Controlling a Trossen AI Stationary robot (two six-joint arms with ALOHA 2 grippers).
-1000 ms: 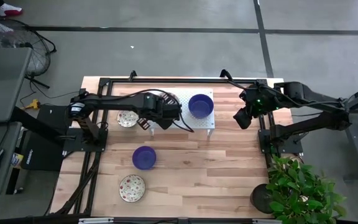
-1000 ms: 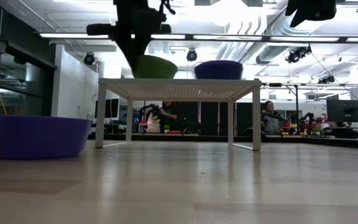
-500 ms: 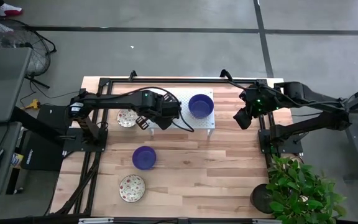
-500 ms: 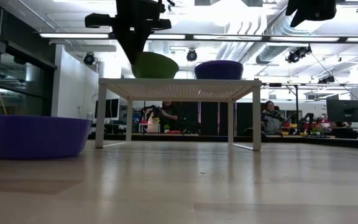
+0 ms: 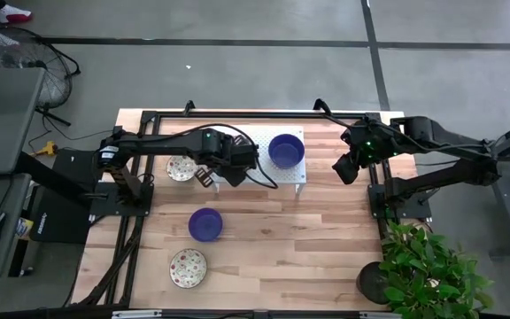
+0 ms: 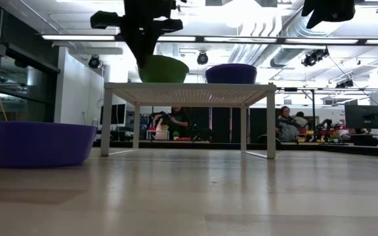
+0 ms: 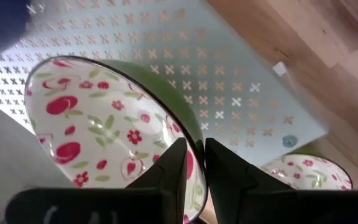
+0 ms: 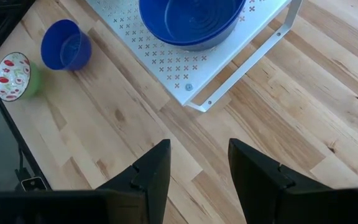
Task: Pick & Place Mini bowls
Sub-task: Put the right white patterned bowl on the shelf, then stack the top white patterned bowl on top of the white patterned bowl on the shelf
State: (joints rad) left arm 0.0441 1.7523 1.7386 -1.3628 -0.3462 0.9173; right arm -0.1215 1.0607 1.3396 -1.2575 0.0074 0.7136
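Left gripper [image 7: 191, 163] clamps the rim of a patterned bowl [image 7: 98, 134] over the white rack [image 5: 297, 152], 9 o'clock of the blue bowl [image 5: 285, 150]. Right gripper [image 8: 197, 163] hovers unclenched, empty.

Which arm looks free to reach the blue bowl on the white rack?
Probably the right one: its gripper hangs open beside the white rack, nothing between it and the blue bowl.

rack: white perforated metal rack [image 5: 273, 168], cross-shaped holes
rack bowl: deep blue round bowl [image 5: 285, 150]
held bowl: cream round bowl [image 7: 104, 134], red cherries, green outside
table: pale wooden table [image 5: 273, 239]
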